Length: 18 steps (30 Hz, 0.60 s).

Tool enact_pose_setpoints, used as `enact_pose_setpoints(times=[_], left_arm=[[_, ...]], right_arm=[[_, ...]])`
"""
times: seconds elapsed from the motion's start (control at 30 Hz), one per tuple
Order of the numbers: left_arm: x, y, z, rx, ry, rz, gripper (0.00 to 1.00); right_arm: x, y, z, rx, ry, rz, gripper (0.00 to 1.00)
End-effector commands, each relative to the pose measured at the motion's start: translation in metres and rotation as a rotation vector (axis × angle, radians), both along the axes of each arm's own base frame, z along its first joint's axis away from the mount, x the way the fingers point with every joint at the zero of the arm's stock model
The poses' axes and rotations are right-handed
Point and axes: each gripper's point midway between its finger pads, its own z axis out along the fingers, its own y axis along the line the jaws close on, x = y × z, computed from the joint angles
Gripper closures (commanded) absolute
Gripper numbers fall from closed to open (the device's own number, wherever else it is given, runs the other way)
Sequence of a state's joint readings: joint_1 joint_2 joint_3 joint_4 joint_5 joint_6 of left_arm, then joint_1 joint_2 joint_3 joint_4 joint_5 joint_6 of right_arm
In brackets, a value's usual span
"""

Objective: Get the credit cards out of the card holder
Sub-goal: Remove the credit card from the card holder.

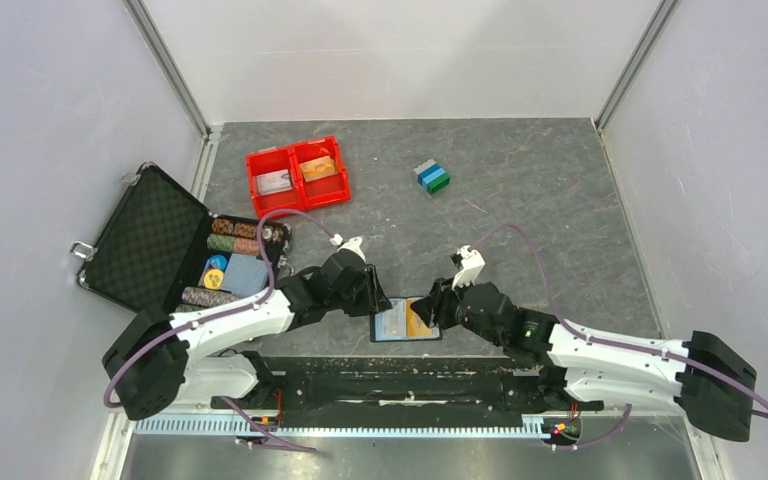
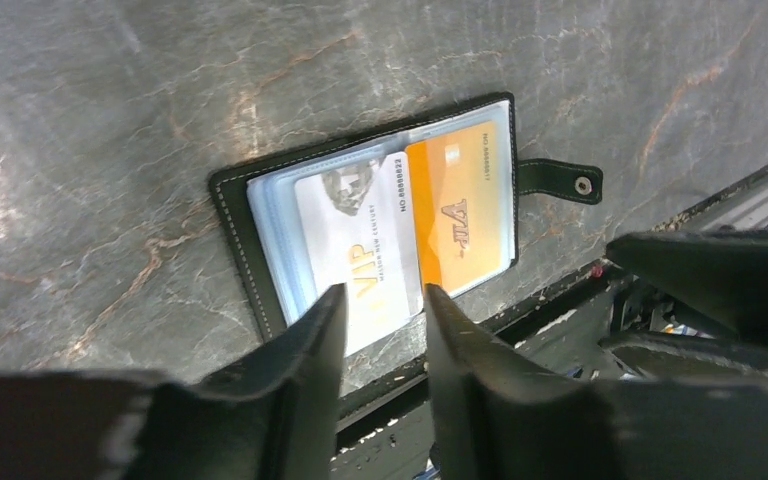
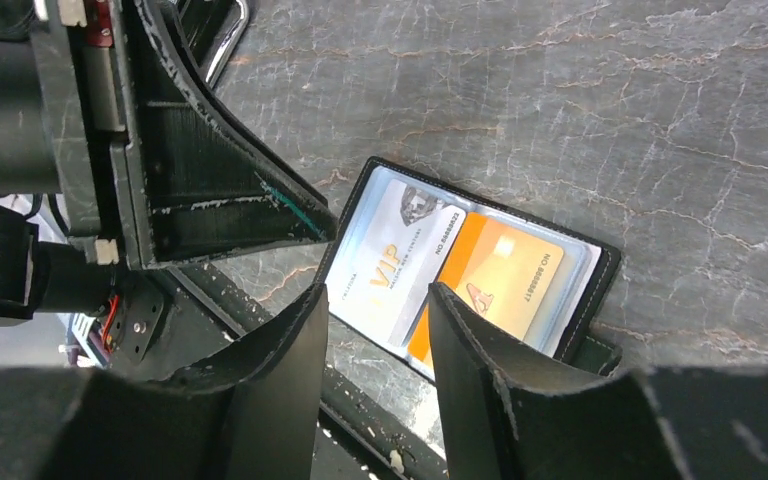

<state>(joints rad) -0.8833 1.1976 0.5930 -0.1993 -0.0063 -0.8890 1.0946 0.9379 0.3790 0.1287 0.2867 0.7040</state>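
Holder [image 1: 406, 322] flat on the counter [image 1: 540, 200], at the near edge. In the holder, two cards [image 2: 360, 240] side by side. At the holder's left edge, left tool [image 1: 378, 303]; at its right edge, right tool [image 1: 428, 318]. Well behind the holder: tray [image 1: 297, 172] to the left, a card in each compartment, and blocks [image 1: 432, 177] slightly to the right. Well left of the holder, case [image 1: 150, 240] with chips [image 1: 235, 236].

You have one card holder [image 1: 406, 322] here, showing one whitish credit card [image 2: 360, 235] and one orange credit card [image 2: 460, 210]. Elsewhere you can count one red tray [image 1: 294, 170] with two compartments, one black case [image 1: 150, 235] and one stack of three blocks [image 1: 432, 177].
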Motion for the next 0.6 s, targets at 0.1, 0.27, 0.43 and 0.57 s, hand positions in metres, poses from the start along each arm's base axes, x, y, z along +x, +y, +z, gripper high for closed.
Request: enact_pose_setpoints(times=[0.1, 0.27, 0.43, 0.57], left_arm=[[-0.004, -0.02, -0.015, -0.034, 0.017, -0.1, 0.77], [-0.007, -0.016, -0.033, 0.0, 0.04, -0.103, 0.87], [-0.011, -0.005, -0.047, 0.038, 0.053, -0.083, 0.91], [-0.014, 0.003, -0.054, 0.052, 0.06, -0.072, 0.92]], right_arm=[[0.003, 0.018, -0.004, 0.118, 0.044, 0.132, 0.59], [-0.005, 0.027, -0.021, 0.134, 0.119, 0.18, 0.61], [-0.007, 0.031, -0.036, 0.153, 0.173, 0.18, 0.63], [-0.007, 0.033, -0.047, 0.139, 0.201, 0.174, 0.63]])
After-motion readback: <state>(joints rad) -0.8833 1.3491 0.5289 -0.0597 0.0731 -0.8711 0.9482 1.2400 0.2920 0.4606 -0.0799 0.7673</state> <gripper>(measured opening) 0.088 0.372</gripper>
